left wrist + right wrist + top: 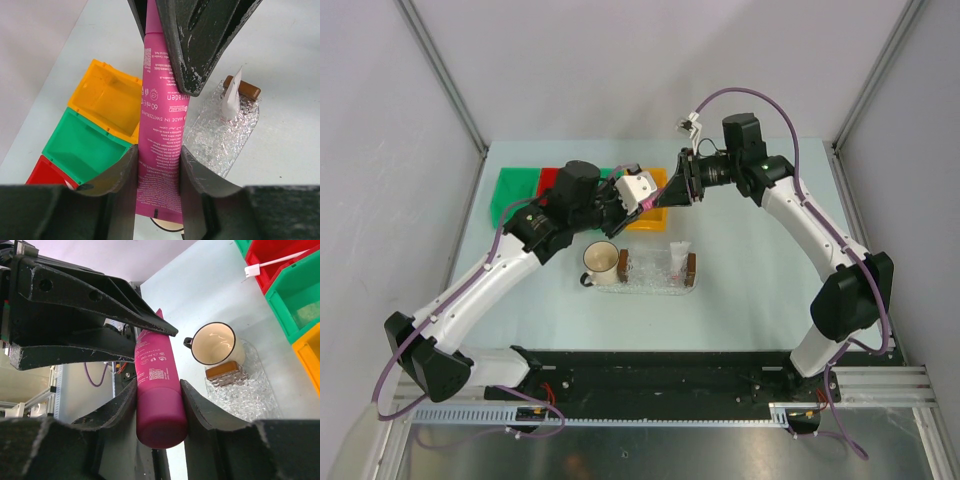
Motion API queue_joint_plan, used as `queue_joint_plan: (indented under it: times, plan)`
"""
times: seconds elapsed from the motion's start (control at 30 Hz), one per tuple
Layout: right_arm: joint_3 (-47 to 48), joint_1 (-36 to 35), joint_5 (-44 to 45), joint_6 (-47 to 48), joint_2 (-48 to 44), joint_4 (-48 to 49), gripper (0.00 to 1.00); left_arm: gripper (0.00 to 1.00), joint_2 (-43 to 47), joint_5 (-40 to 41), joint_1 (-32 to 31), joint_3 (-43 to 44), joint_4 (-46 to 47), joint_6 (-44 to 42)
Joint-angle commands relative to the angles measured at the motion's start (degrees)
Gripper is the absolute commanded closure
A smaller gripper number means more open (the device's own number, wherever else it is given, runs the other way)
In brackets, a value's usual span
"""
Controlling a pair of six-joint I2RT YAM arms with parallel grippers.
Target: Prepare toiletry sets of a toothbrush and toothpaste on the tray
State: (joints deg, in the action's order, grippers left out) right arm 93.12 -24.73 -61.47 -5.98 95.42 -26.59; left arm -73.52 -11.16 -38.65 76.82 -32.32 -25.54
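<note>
The toothpaste point(162, 115) hangs in the air above the bins point(295, 305), at about 12 o'clock from the tray point(212, 137) in the overhead view, and both arms have it at once. The left end effector point(158, 157) pinches the flat end, and the right end effector point(158, 390) is pressed against both sides of the rounded cap end. This shared grip is the main risk. If the left lets go before the right has a firm hold, the slick, rounded end could slide out and the toothpaste would likely drop into the orange bin or onto the tabletop point(750, 260). If either arm pulls away while both are clamped, the soft body could get twisted or squashed. The two sets of fingers also sit very close together, so a small misjudged move could knock them into each other. Later, the mug point(214, 343) at the tray's 9 o'clock end crowds the space, and a low approach might tip it. By count, I see one bright pink toothpaste held up, one small pale tube point(677, 257) standing on the tray toward 3 o'clock, and one toothbrush point(272, 261) in the red bin. There is one tray with two brown blocks point(691, 267) and one mug. There seem to be four bins: two green, one red and one orange.
</note>
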Motion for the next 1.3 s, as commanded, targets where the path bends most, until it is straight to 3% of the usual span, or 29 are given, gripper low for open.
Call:
queue_joint_plan:
  times: [0.0,0.03,0.13,0.33,0.5,0.7,0.9,1.1,1.27]
  plan:
    - [0.13,-0.32,-0.31,0.70,-1.11,-0.39,1.00,0.59,0.13,-1.41,-1.07,0.70,3.05,-0.30]
    - [0.13,-0.23,-0.23,0.88,-1.20,-0.39,1.00,0.49,0.21,-1.15,-1.07,0.88,3.13,-0.21]
    - [0.04,0.21,0.21,0.62,-1.63,-0.31,1.00,0.34,0.30,-0.27,-1.07,1.14,3.31,0.05]
    - [-0.13,1.61,0.65,-0.44,-2.25,0.57,1.00,0.26,0.39,0.70,-0.81,1.76,3.66,0.75]
    - [-0.05,5.03,1.62,-2.28,-3.04,1.62,1.00,0.21,1.62,-2.72,3.92,4.47,4.10,4.69]
    - [0.74,12.24,-1.63,-11.23,-4.88,9.70,1.00,0.18,1.10,-17.65,15.69,9.57,4.63,15.06]
    - [3.56,14.01,-2.60,-15.02,-7.44,16.03,1.00,0.17,-1.01,-31.10,23.52,10.99,9.37,28.57]
    - [4.00,13.75,-2.07,-19.77,-10.16,24.38,1.00,0.16,-2.68,-40.77,24.68,8.44,19.73,44.75]
    - [4.79,12.08,-1.46,-18.11,-11.48,24.22,1.00,0.16,-4.79,-45.17,24.68,7.82,27.91,54.71]
